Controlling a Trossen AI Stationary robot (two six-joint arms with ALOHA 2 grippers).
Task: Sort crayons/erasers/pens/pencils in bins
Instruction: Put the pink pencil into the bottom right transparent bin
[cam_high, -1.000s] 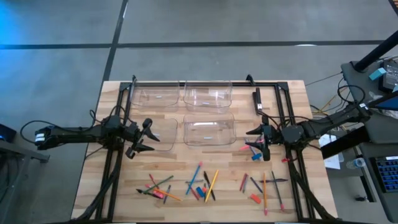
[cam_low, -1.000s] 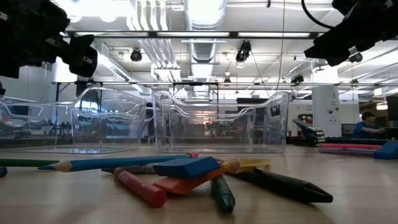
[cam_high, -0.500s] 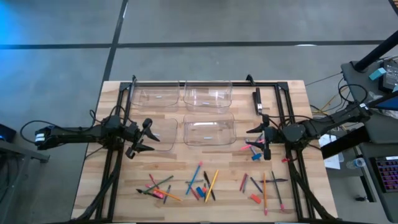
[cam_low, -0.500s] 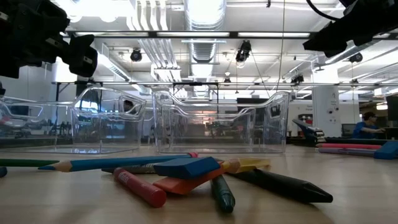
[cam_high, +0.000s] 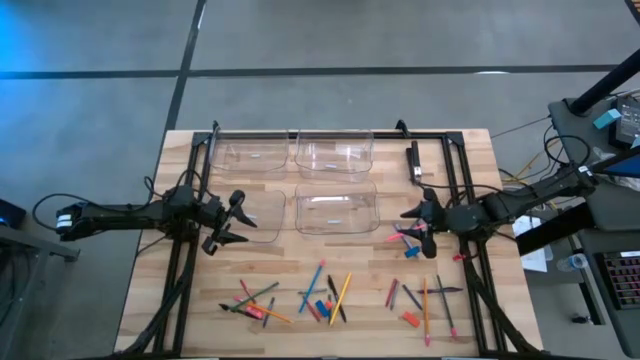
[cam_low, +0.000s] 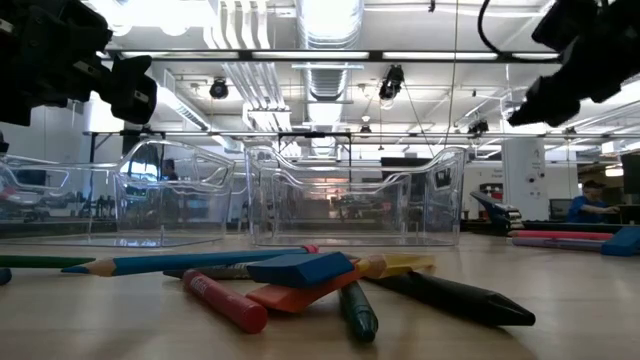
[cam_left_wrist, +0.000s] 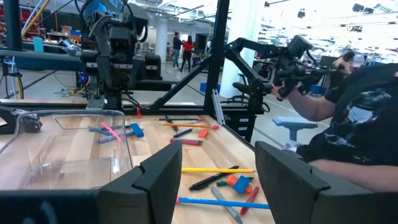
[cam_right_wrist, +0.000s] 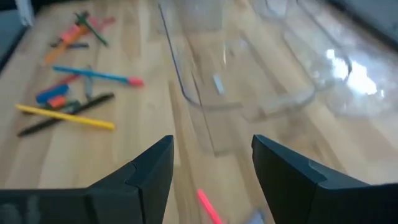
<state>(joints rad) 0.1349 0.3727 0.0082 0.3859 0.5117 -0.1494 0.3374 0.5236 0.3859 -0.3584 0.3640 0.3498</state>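
Observation:
Four clear bins (cam_high: 337, 212) stand in two rows at the table's middle and far side. Pencils, pens, crayons and erasers lie loose in piles on the near half (cam_high: 322, 296), (cam_high: 255, 300), (cam_high: 420, 302). The low view shows a blue eraser (cam_low: 300, 268) lying on an orange one, with a red crayon (cam_low: 225, 300) beside them. My left gripper (cam_high: 230, 222) hangs open above the table, by the near-left bin (cam_left_wrist: 62, 143). My right gripper (cam_high: 420, 226) is open above a pink stick (cam_right_wrist: 208, 206) and a blue piece (cam_high: 412, 251), right of the near-right bin.
A black metal frame (cam_high: 300, 133) runs around the table, and its struts (cam_high: 180, 270) slant down both sides. A black-and-silver bar (cam_high: 413, 160) sits on the table inside the frame at the far right. A desk with gear (cam_high: 610, 120) stands right of the table. People show in the room behind (cam_left_wrist: 180, 50).
My right gripper has tipped its fingers further down toward the table and rolled at the wrist, staying over the same spot. Its fingers stay as wide apart as before. The sticks and bins lie as they did.

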